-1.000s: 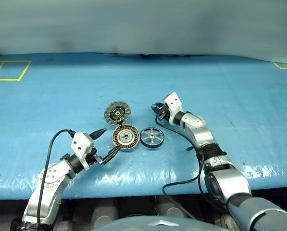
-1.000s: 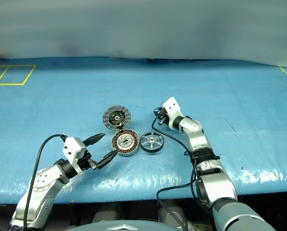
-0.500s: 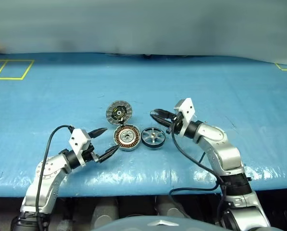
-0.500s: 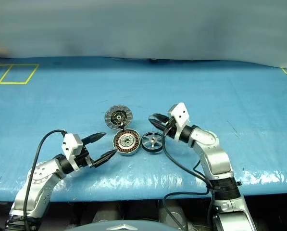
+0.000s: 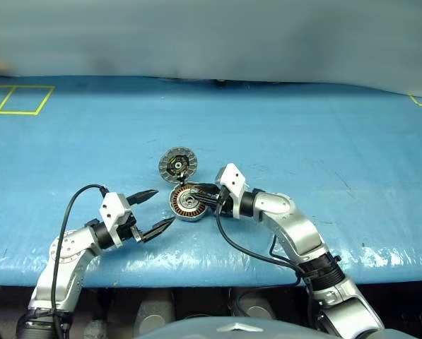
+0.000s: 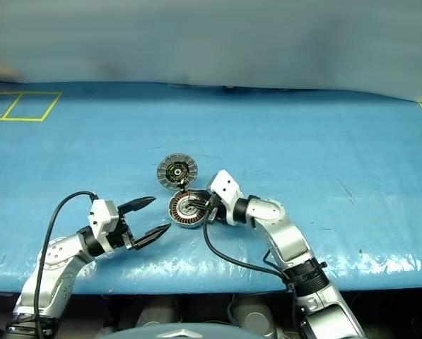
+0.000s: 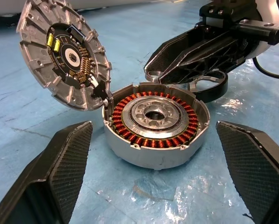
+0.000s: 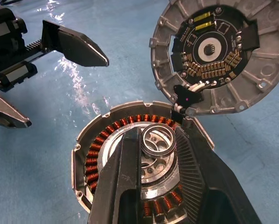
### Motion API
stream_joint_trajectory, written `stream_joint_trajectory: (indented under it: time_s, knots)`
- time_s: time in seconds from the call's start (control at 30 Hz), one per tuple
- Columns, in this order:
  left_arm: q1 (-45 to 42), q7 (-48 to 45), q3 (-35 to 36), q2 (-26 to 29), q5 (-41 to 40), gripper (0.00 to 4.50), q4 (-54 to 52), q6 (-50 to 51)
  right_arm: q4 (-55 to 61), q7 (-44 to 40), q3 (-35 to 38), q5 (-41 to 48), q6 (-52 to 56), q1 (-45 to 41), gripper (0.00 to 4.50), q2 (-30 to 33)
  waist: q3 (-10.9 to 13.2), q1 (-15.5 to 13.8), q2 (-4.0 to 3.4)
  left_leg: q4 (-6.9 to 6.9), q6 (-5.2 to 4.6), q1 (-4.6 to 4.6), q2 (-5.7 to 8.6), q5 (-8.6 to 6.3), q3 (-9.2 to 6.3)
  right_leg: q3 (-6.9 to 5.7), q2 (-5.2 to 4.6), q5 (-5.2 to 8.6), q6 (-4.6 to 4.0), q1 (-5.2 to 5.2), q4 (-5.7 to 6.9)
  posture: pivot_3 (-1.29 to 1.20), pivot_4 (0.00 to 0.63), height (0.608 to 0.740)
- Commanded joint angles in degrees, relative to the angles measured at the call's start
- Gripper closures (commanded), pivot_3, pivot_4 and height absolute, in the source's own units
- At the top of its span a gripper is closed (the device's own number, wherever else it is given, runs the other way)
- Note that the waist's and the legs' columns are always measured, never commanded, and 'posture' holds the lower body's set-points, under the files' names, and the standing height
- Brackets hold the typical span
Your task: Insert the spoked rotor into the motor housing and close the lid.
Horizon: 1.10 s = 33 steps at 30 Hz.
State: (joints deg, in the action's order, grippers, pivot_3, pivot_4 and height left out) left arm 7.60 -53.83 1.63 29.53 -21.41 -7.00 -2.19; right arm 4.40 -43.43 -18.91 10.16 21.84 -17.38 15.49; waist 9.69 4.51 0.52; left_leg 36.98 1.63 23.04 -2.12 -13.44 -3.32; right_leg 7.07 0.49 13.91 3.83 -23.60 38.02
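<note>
Over the open motor housing (image 7: 155, 125), the right gripper (image 8: 159, 154) pinches what looks like a small metal ring, while the left gripper (image 5: 154, 210) gapes empty beside it.

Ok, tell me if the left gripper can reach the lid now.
Probably yes: the open left gripper faces the lid, which stands open behind the motor housing; the right gripper, holding a small metal ring, sits over the housing's other side.

Robotics lab or test bench, blue plastic sheet (image 5: 302, 134) over table, yellow tape squares (image 5: 16, 99)
</note>
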Motion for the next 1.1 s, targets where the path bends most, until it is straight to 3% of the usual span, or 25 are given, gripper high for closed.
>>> stream_joint_trajectory:
  time_s: [0.03,0.93,1.0,1.1]
  knots:
    - [0.19,-0.1,0.47,-0.11,0.02,0.0,-0.68,-1.73,0.92,-0.72,-0.24,0.12,-1.06,-0.84,3.79,-0.12,0.0,-0.02,0.0,0.0,0.0,0.0,0.0,0.0,0.0,0.0,0.0,0.0,0.0,0.0,0.0,0.0,0.15,0.74]
    - [0.08,0.33,0.0,-1.0,1.56,0.0,1.82,-4.6,-4.08,-1.43,-2.61,-2.89,-1.33,-2.32,3.79,-1.9,0.0,-0.01,0.0,0.01,0.0,0.0,-0.01,0.0,-0.01,-0.02,0.01,-0.01,0.02,0.01,0.01,0.0,0.15,0.74]
    - [0.11,0.41,0.01,-0.93,1.65,0.0,1.93,-4.68,-3.94,-1.26,-2.89,-3.55,-2.73,-2.17,3.08,-1.76,0.0,-0.01,0.0,0.01,0.0,0.0,-0.01,0.0,-0.01,-0.02,0.01,-0.01,0.02,0.01,0.01,0.0,0.15,0.74]
    - [0.24,0.47,0.0,-0.94,1.7,0.0,1.99,-4.69,-3.47,-1.23,-2.67,-3.2,-3.33,-1.92,3.08,-2.08,0.0,-0.01,0.0,0.01,0.0,0.0,-0.01,0.0,-0.01,-0.02,0.01,-0.01,0.02,0.01,0.0,0.0,0.15,0.74]
